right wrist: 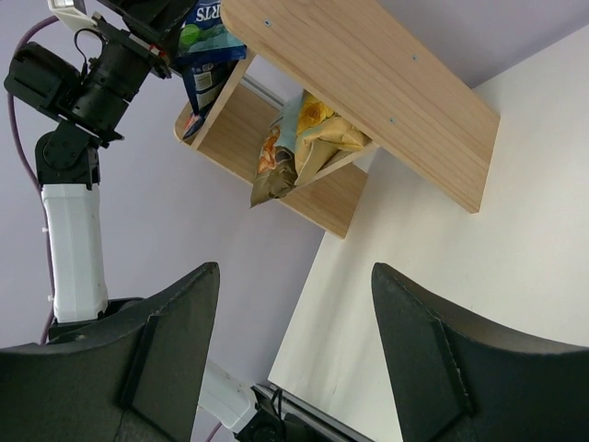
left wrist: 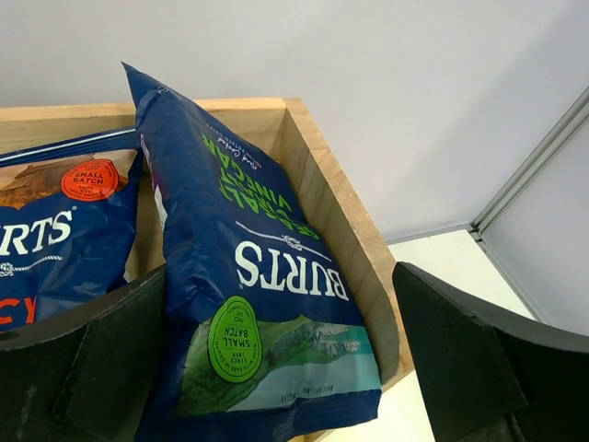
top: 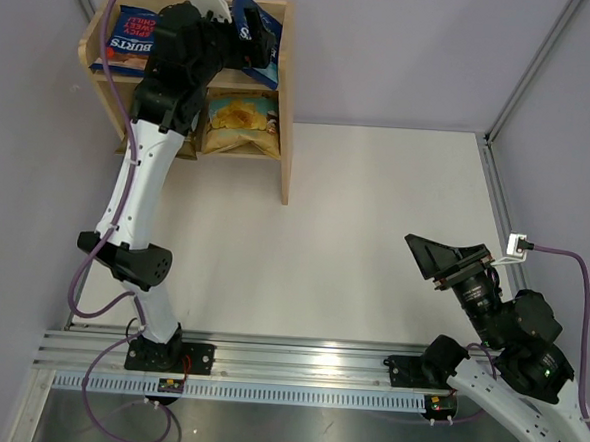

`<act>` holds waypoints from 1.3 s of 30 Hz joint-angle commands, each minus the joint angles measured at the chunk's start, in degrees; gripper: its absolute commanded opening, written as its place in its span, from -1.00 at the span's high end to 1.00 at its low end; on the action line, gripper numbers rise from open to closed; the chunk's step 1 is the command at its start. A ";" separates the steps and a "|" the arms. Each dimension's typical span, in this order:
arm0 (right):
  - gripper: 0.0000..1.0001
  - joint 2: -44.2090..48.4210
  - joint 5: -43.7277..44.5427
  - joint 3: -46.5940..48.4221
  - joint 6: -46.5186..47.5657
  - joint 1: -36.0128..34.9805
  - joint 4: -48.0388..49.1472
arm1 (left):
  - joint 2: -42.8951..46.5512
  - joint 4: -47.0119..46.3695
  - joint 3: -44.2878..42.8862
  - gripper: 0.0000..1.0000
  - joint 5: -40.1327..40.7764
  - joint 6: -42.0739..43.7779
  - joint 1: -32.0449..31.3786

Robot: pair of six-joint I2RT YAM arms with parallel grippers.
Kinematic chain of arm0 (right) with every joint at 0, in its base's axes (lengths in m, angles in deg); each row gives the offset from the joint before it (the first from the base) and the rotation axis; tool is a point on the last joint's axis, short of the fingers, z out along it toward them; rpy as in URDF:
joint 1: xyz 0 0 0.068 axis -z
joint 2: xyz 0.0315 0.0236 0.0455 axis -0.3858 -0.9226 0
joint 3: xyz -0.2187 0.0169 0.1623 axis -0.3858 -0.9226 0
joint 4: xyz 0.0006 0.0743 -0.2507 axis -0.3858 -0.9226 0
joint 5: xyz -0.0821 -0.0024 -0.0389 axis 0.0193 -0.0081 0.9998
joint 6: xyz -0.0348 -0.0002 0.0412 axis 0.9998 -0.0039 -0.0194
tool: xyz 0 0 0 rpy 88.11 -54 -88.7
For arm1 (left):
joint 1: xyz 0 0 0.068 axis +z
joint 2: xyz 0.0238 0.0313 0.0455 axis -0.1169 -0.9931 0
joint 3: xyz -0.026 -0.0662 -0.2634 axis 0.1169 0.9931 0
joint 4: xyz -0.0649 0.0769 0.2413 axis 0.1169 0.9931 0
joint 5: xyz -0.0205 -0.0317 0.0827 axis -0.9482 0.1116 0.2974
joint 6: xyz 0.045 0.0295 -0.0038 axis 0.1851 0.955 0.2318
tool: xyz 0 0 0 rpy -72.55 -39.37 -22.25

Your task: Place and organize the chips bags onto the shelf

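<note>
While spread wide at top of light unpainted pine shelf [left wrist: 342, 216], far left: left gripper [left wrist: 276, 304], dark-blue green-lettered crinkly bag [left wrist: 230, 203] standing between fingers [left wrist: 101, 359], unpinched. Yellow crinkly bag [right wrist: 317, 138] on lower tier: shown by right wrist view, not left. Right gripper [right wrist: 294, 276]: spread, empty, near right.

The shelf [top: 286, 130] stood far left on the table [top: 374, 236]. On top, the first Burts bag [top: 131, 41] lay left; the second Burts bag [left wrist: 258, 304] stood right, inside my left gripper [left wrist: 285, 368].

pale lilac walls [top: 406, 47], white tabletop [top: 374, 236], aluminium rail [top: 297, 359]
</note>
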 commanded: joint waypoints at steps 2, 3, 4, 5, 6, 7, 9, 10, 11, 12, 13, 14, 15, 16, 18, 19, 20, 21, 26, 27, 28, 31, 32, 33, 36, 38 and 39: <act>-0.50 -1.31 -1.05 -0.35 -0.16 -0.45 2.82 | 3.88 -5.13 -0.03 -0.98 0.03 -0.98 -0.07; -0.50 -1.49 -1.14 -0.26 -0.16 -0.45 2.82 | 3.44 -5.31 -0.64 -0.98 0.72 -1.51 -0.07; -0.50 -1.75 -1.40 -0.09 -0.07 -0.45 2.91 | 3.00 -5.22 -1.43 -0.98 1.16 -2.13 -0.07; -0.50 -1.75 -1.49 0.00 -0.07 -0.45 3.00 | 2.48 -4.79 -3.18 -0.98 1.34 -2.40 0.02; -0.50 -1.75 -1.58 0.09 0.01 -0.45 2.91 | 2.04 -4.52 -3.98 -0.98 1.34 -2.49 0.02; -0.50 -1.75 -1.58 0.44 0.19 -0.45 2.82 | 1.51 -4.43 -4.51 -0.98 1.34 -2.75 0.02; -0.50 -1.58 -1.06 0.88 0.45 -0.45 1.95 | 1.68 -5.13 -3.82 -0.98 0.91 -3.63 0.19; -0.50 -1.40 -0.88 1.14 0.80 -0.45 1.60 | 2.29 -6.53 -2.33 -0.98 0.47 -4.93 0.54; -0.50 -1.31 -0.62 1.14 0.81 -0.45 1.59 | 2.73 -7.24 -2.32 -0.98 -0.06 -5.82 0.81; -0.50 -1.14 -0.62 1.23 0.89 -0.45 1.51 | 2.99 -7.77 -1.19 -0.98 -0.15 -6.43 1.07; -0.50 -1.14 -0.70 1.32 0.72 -0.45 1.42 | 3.08 -8.03 -1.09 -0.98 0.54 -6.88 1.34; -0.50 -1.14 -0.79 1.32 0.72 -0.45 1.42 | 3.00 -7.95 -1.09 -0.98 1.33 -8.10 1.51; -0.50 -1.14 -0.88 1.32 0.72 -0.45 1.24 | 3.00 -7.69 -1.09 -0.98 3.61 -8.98 1.77; -0.50 -1.05 -0.88 1.41 0.81 -0.45 1.07 | 2.82 -7.34 -1.09 -0.98 4.06 -9.69 2.65; -0.50 -0.79 -0.79 1.41 0.81 -0.45 0.71 | 2.12 -6.81 -1.17 -0.98 4.85 -10.13 3.18; -0.50 -0.61 -0.79 1.41 0.81 -0.45 0.71 | 1.86 -5.93 -1.78 -0.98 5.38 -9.87 3.44; -0.50 -0.43 -0.70 1.32 0.98 -0.45 0.54 | 1.25 -5.49 -2.14 -0.98 6.08 -8.74 3.53; -0.50 -0.26 -0.53 1.32 1.07 -0.45 0.54 | 0.89 -5.14 -2.40 -0.98 6.61 -8.12 3.62; -0.50 0.01 -0.26 1.41 1.51 -0.45 0.01 | -0.78 -2.33 -4.34 -0.83 7.06 -3.81 4.41; -0.50 -0.17 -0.26 1.41 1.42 -0.45 0.10 | -1.04 -2.06 -4.34 -0.80 5.75 -3.37 4.50; -0.50 -0.26 -0.35 1.23 1.42 -0.45 0.19 | -1.22 -1.62 -4.34 -0.76 5.30 -3.02 4.59; -0.50 -0.52 -0.61 0.53 1.33 -0.45 1.15 | -2.27 -0.31 -4.69 -0.31 3.98 -1.35 4.59; -0.50 -0.61 -0.79 0.44 1.25 -0.45 1.24 | -2.36 -0.21 -4.60 -0.23 3.81 -1.00 4.68; -0.50 -0.70 -0.79 0.35 1.33 -0.45 1.15 | -2.54 -0.04 -4.52 -0.14 3.98 -0.82 4.76; -0.50 -0.61 -0.70 0.26 1.51 -0.45 0.98 | -2.89 0.14 -4.60 -0.01 3.98 0.32 4.77; -0.51 -0.08 -0.09 0.18 1.60 -0.45 0.89 | -2.98 -0.39 -4.60 -0.01 2.76 0.77 4.94; -0.51 0.09 0.09 0.09 1.77 -0.45 0.80 | -3.15 -0.56 -4.69 0.00 2.23 0.77 5.12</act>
